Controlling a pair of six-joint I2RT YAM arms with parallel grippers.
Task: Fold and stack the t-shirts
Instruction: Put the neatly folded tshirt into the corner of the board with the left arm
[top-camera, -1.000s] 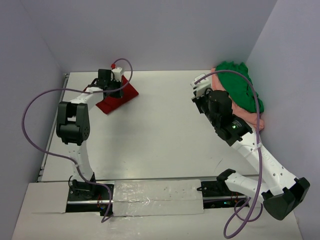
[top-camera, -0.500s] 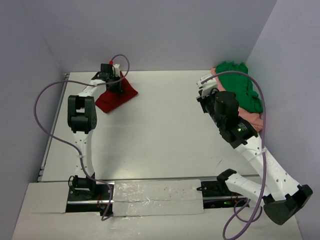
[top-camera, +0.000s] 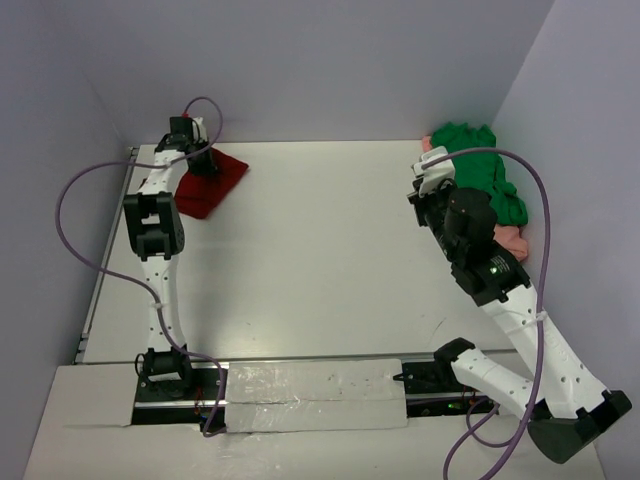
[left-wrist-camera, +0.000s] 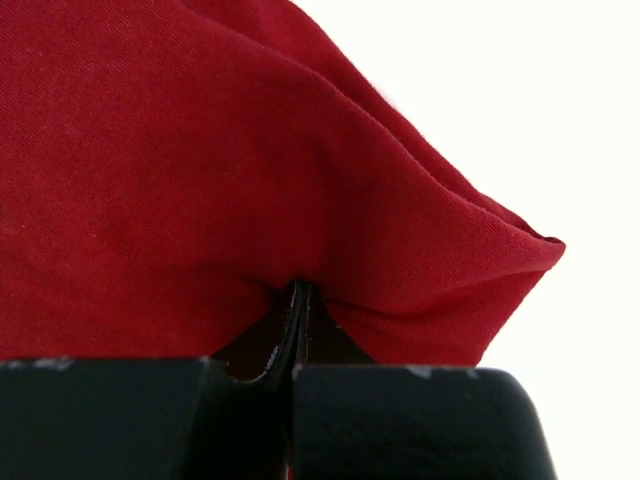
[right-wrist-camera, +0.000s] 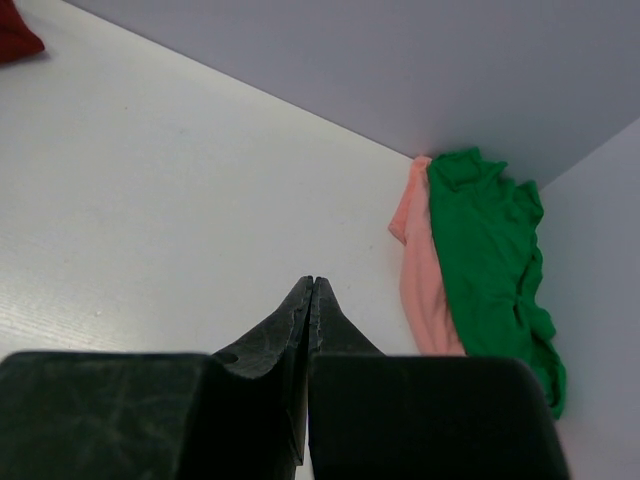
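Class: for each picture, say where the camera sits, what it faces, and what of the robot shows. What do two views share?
Top: above and behind the robot, looking down on the table; left arm and right arm show.
Left wrist: on its arm, facing the red shirt, pinched in the shut left gripper.
Right wrist: facing the far corner, green shirt on pink shirt; shut, empty right gripper.
Shared: top and right wrist show all three shirts.

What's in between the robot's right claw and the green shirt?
In the right wrist view, a strip of bare white table and then the salmon pink t-shirt lie between the shut right gripper and the green t-shirt.
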